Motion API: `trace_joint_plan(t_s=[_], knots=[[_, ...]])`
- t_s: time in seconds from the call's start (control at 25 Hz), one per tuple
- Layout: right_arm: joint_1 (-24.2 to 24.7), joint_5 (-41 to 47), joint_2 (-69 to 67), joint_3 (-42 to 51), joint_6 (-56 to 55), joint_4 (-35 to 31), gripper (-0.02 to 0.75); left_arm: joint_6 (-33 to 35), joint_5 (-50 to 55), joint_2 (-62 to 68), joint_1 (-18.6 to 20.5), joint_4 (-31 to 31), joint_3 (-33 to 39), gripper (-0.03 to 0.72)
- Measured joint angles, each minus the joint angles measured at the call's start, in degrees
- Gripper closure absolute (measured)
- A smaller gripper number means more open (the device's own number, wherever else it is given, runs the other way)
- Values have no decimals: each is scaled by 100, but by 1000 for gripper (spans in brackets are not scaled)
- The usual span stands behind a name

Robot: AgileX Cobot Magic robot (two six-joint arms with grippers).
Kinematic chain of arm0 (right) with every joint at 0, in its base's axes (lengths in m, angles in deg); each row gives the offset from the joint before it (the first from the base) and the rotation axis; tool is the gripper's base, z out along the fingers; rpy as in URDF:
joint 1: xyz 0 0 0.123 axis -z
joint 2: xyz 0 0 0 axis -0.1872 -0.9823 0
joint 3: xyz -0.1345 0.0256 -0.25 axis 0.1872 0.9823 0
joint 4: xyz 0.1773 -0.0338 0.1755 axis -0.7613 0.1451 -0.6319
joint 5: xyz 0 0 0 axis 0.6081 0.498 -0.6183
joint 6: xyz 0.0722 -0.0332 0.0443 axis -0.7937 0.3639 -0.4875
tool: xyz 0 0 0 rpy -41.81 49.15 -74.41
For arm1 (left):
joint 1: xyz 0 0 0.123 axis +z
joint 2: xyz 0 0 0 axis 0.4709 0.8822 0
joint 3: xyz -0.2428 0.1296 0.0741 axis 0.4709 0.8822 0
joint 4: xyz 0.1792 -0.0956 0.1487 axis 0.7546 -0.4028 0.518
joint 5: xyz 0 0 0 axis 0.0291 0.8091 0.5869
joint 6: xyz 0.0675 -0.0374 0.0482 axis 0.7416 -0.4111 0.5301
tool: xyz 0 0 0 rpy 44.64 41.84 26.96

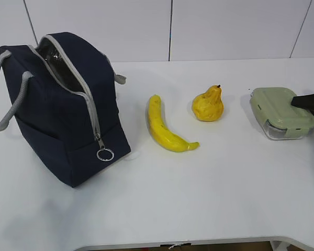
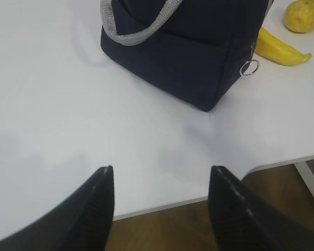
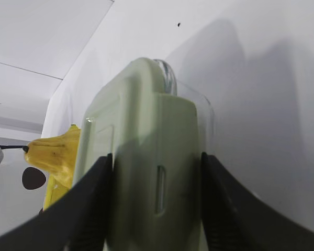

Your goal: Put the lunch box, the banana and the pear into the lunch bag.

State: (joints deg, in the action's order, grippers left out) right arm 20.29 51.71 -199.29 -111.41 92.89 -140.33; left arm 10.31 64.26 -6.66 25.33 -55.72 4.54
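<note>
The navy lunch bag (image 1: 63,115) stands at the left of the table with its zipper open at the top. To its right lies the banana (image 1: 165,130), then the pear (image 1: 208,104). At the far right sits the lunch box (image 1: 280,112) with its sage-green lid. My right gripper (image 3: 157,157) is shut on the lunch box (image 3: 146,120), one finger on top of the lid and the other under the box; in the exterior view only a dark fingertip (image 1: 303,101) shows over the lid. My left gripper (image 2: 162,170) hangs open and empty over the table's front edge, short of the bag (image 2: 188,57).
The zipper's ring pull (image 1: 105,154) hangs at the bag's near corner. Grey strap handles (image 1: 0,99) stick out on the bag's left. The table's front edge (image 2: 167,205) runs just under the left fingers. A white wall stands behind.
</note>
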Motion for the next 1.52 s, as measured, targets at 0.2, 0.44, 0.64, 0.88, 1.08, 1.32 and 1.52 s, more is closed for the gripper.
trace_joint_plan(t_s=[0.2,0.44,0.64,0.88,1.08,1.32,1.52], knots=[[0,0,0,0,0,0,357,0,0,0,0,0,0,274],[0,0,0,0,0,0,358,0,0,0,0,0,0,274],[0,0,0,0,0,0,358,0,0,0,0,0,0,274],[0,0,0,0,0,-43,358,0,0,0,0,0,0,274],[0,0,0,0,0,-66,358,0,0,0,0,0,0,274],[0,-22,0,0,-262,-79,358,0,0,0,0,0,0,274],[0,-44,23,0,-373,-68,358,0,0,0,0,0,0,274]])
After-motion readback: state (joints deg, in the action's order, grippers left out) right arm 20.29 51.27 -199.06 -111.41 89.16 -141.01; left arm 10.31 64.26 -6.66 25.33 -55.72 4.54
